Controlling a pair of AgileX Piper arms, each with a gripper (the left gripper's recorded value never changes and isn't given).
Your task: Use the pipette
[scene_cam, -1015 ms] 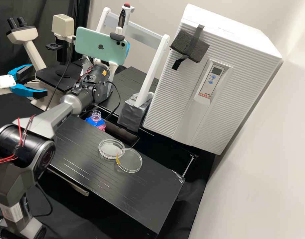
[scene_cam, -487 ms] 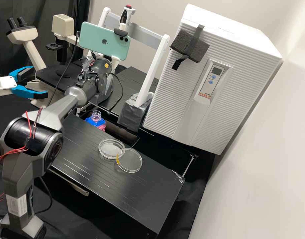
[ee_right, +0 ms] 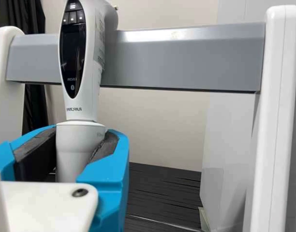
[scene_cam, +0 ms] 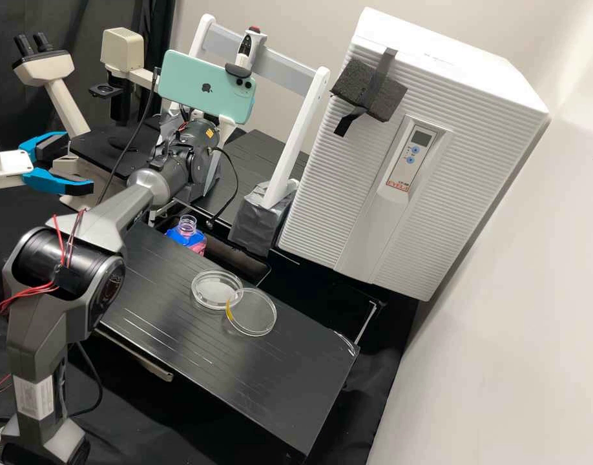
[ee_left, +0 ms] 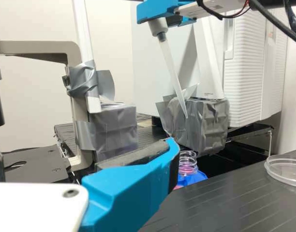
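Observation:
My right gripper (ee_right: 73, 145) is shut on the lower body of a white and black electronic pipette (ee_right: 82, 72), which stands upright just in front of the rack's grey crossbar (ee_right: 186, 58). In the high view the pipette's head (scene_cam: 250, 40) rises behind a mint phone (scene_cam: 206, 84) clamped on that arm's wrist. The left wrist view shows the right gripper (ee_left: 160, 10) with the clear pipette tip (ee_left: 174, 82) hanging above an open bottle of pink liquid (ee_left: 186, 166). My left gripper (scene_cam: 54, 161) is open at the bench's left edge, holding nothing.
Two clear petri dishes (scene_cam: 217, 287) (scene_cam: 252, 311) lie on the black ribbed platform (scene_cam: 277, 381). The bottle (scene_cam: 188, 234) stands at its back edge. A big white appliance (scene_cam: 426, 148) fills the right. A microscope (scene_cam: 48, 71) stands at the back left. Taped blocks (scene_cam: 261, 216) hold the rack's legs.
The right arm has carried the pipette and phone a little rightward, closer to the rack's crossbar, and the pipette's head now sits lower. The left gripper barely shifted.

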